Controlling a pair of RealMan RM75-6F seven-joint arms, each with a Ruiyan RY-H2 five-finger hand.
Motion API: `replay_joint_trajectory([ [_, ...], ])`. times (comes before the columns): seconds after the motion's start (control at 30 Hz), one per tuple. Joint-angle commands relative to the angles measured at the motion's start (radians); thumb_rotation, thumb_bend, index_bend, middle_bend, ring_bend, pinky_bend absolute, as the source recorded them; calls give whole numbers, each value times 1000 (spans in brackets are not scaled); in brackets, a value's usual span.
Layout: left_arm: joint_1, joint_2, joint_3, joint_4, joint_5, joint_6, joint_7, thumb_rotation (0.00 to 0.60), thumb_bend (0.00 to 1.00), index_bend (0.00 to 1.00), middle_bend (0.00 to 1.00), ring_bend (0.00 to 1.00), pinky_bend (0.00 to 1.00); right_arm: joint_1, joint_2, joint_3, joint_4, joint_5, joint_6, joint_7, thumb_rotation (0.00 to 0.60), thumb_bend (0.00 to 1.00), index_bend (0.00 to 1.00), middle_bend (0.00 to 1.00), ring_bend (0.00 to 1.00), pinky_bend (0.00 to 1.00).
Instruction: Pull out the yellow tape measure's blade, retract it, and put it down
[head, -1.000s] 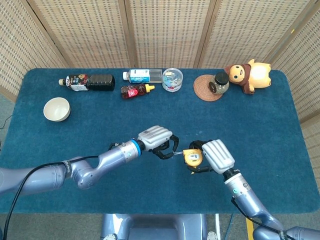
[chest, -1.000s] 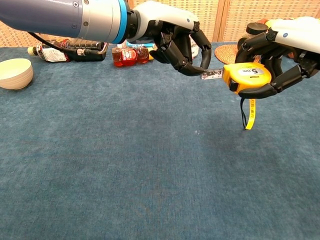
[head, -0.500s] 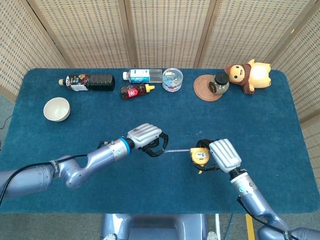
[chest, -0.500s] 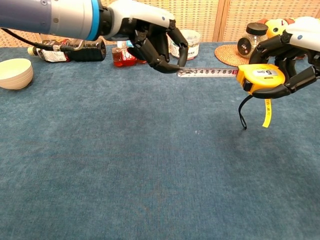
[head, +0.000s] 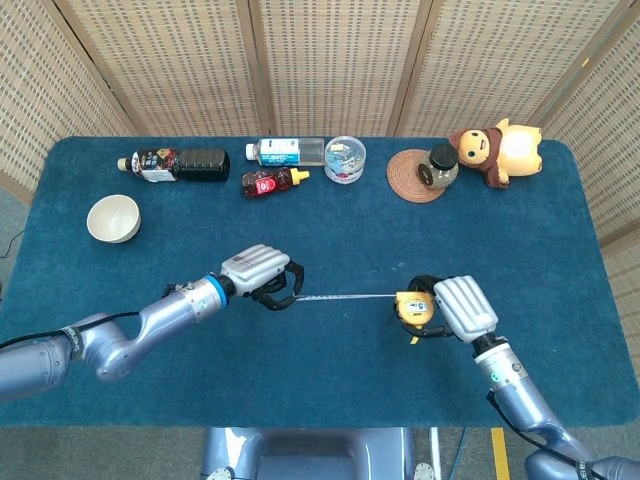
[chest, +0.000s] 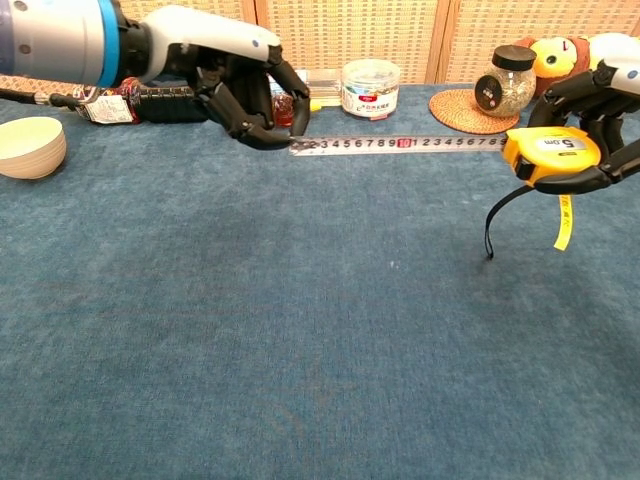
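Now yellow tape measure (chest: 551, 153) in right robot hand (head: 463, 308), blade (chest: 400, 144) tip pinched by left robot hand (chest: 245, 95).

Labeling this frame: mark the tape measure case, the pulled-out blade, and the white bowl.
tape measure case (chest: 553, 153), chest view, on the yellow body's top face.
blade (chest: 400, 144), chest view, mid-span on the printed numbers.
white bowl (head: 112, 218), head view, on the inside of the bowl.
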Motion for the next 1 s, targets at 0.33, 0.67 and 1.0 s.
replay_joint_trajectory([
  [0.33,70,74,59,26,148,50,-136,538,408,495,941,939,940,-5,5,-3,17,0,-7,12,405,264,569,598,641,596],
  [0.67,106,118,124,61,250,102,-241,537,408,495,941,939,941,-17,15,3,33,18,-2,25,402,263,569,598,641,596],
  [1.0,122,144,175,93,308,148,-317,540,407,495,940,939,940,-26,17,-3,53,14,-6,44,403,263,569,599,642,596],
])
